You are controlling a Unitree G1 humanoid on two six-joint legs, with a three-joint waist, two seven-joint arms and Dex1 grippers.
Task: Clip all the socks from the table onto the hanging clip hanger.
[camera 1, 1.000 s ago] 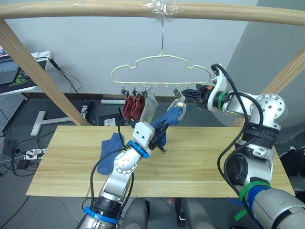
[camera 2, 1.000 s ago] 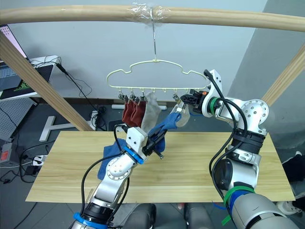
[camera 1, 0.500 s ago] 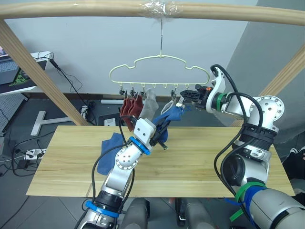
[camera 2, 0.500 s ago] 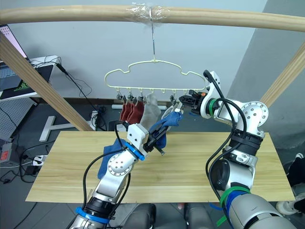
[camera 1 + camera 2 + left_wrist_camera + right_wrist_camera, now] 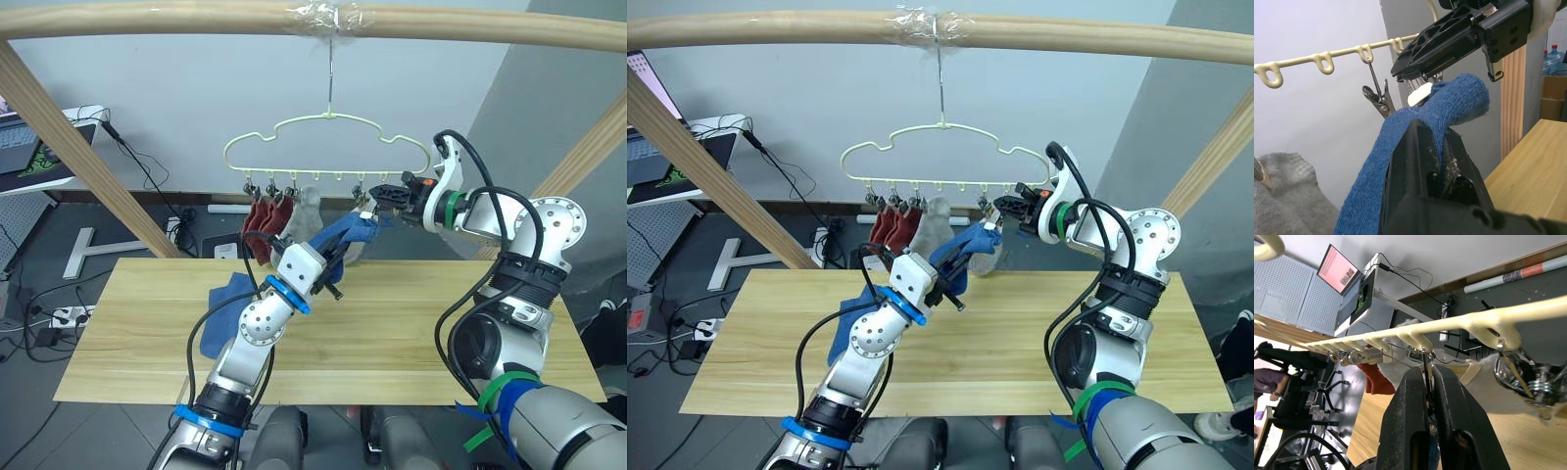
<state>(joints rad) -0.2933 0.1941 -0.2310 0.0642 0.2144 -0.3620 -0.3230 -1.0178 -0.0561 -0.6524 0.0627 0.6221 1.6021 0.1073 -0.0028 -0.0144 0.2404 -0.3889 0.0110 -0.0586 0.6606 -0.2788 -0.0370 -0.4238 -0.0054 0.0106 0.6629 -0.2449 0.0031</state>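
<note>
The pale yellow clip hanger (image 5: 328, 125) hangs by its hook from the wooden bar. Two rust red socks (image 5: 261, 219) and a grey sock (image 5: 306, 210) hang from its left clips. My left gripper (image 5: 333, 266) is shut on a blue sock (image 5: 345, 233) and holds it up, its tip (image 5: 1459, 98) touching the white-padded clip (image 5: 1420, 93). My right gripper (image 5: 378, 202) is shut on that clip, its fingers (image 5: 1410, 396) pressed together around the clip's wire. A second blue sock (image 5: 225, 302) lies on the table (image 5: 421, 323) at the left. Pale fabric (image 5: 1484, 382) hangs by the rightmost clip.
A thick wooden frame bar (image 5: 176, 20) crosses overhead, with slanted wooden posts at the left (image 5: 78, 147) and right (image 5: 588, 147). A clip (image 5: 1378, 95) with the pale fabric hangs just beside the held one. A laptop (image 5: 20, 147) and cables lie beyond the table's left end.
My left gripper has lifted the blue sock higher, up to the clip at my right gripper's fingertips. The hanger has swung slightly left. The right gripper stays on its clip.
</note>
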